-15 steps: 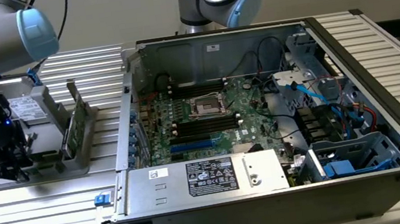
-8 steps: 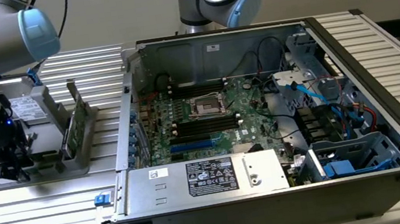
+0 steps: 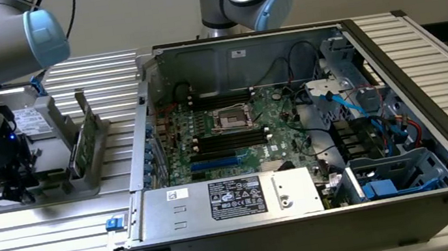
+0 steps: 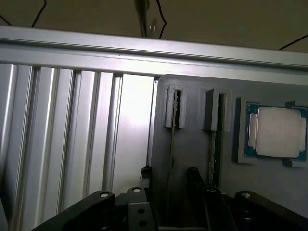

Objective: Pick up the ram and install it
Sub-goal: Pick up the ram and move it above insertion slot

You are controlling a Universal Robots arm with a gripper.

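Jaws released, straddling the ram [image 4: 176, 109], which stands on edge in the grey holder [image 4: 192, 144], likely so both faces can be pinched.

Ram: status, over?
Pincer open, low over grey rack. Ram edge-on in slot, straddled, not gripped. Nothing in the way.

I see an open computer case [image 3: 310, 238] filling the exterior view's right, a grey rack [image 3: 82, 178] at that view's left.

Ram [image 4: 171, 144] edge-on in grey holder [image 4: 192, 101]
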